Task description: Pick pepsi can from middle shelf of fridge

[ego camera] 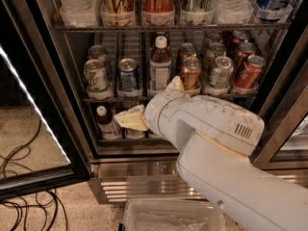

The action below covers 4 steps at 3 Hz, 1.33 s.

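Note:
The pepsi can point(127, 75), blue with a silver top, stands on the middle shelf point(108, 99) of the fridge point(57, 81), between a green-and-white can point(95, 76) and a brown bottle point(160, 66). My gripper point(131, 119), pale yellow at the end of the big white arm point(207, 129), is just below the shelf's front rail, under the pepsi can and not touching it. It holds nothing that I can see. The arm hides much of the lower shelf.
Gold, silver and red cans point(221, 69) fill the shelf's right side. Tall bottles and cans point(159, 4) stand on the rack above. A small bottle point(103, 121) is on the lower shelf. The glass door point(29, 105) hangs open at left. Cables point(24, 177) and a clear bin point(173, 215) lie on the floor.

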Motion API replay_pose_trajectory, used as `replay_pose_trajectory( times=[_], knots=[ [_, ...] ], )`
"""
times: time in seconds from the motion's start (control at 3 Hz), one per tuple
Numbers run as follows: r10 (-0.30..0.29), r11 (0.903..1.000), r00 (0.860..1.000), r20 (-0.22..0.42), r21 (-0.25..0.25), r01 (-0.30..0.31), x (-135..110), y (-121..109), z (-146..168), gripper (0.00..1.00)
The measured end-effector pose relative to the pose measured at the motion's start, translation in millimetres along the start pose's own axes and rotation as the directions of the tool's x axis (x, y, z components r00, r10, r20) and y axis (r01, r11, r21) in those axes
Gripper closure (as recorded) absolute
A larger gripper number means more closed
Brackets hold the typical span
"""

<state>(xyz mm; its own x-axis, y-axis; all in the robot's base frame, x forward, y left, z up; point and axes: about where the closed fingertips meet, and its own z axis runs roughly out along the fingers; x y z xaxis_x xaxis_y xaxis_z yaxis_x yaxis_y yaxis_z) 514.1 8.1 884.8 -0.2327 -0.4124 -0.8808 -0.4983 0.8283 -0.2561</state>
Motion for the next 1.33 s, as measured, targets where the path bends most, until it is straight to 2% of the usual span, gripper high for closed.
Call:
replay_pose_trajectory(
  times=[0.33,0.67,1.0,1.33],
  knots=[
    [-0.005,0.9993,1.0,0.022,-0.037,0.006,-3.8,11.0,7.9,0.0],
    [0.036,0.9966,0.994,0.108,-0.077,-0.028,-31.2,16.5,13.9,0.0],
    [0.177,0.9833,0.97,0.166,-0.073,-0.167,-44.5,-4.4,16.8,0.0],
    [0.31,0.9492,0.937,0.16,-0.111,-0.295,-36.1,15.2,33.4,0.0]
  ],
)
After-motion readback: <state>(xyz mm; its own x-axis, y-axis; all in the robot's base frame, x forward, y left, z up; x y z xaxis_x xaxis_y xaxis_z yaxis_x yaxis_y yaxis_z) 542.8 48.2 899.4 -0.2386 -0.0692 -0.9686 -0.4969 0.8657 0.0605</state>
